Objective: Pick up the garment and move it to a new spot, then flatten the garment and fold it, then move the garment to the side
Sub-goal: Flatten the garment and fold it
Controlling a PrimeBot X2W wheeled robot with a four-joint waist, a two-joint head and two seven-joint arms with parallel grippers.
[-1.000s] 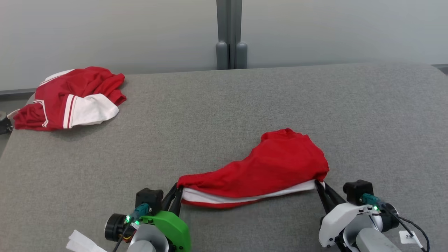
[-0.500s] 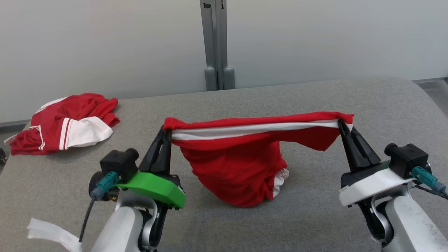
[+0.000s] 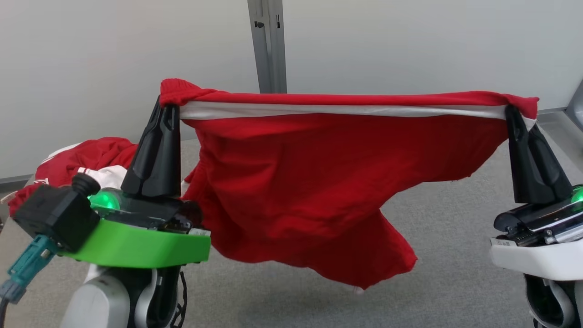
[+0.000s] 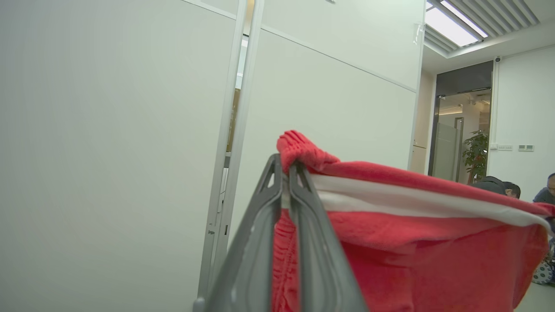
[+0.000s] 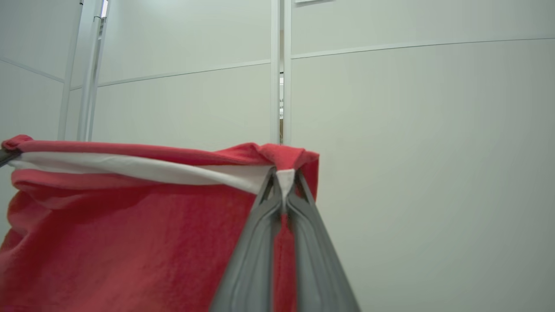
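From where I sat, the main worry was the grip. The left gripper and the right gripper each had their fingers pressed shut on only a small bunched corner of the garment. The white band ran taut from one set of fingertips to the other. I judged that any further spreading of the arms could pull a corner out of the pinch, and the cloth would then swing down from the remaining side.

The second risk was below the fingers. The red body hung in uneven folds, its lowest point sagging below and between the two pairs of fingers, just above the grey table. Lowered as it was, it would likely land creased rather than flat.

A second red-and-white garment lay on the table behind the left fingers. A sideways swing to that side could drape one piece over the other.

As for pose, both arms were held high with the fingers pointing up. The tips were roughly level with each other and well apart, with the wrists directly beneath. The garment hung in the air between the two grippers, clear of the table as far as I could tell.
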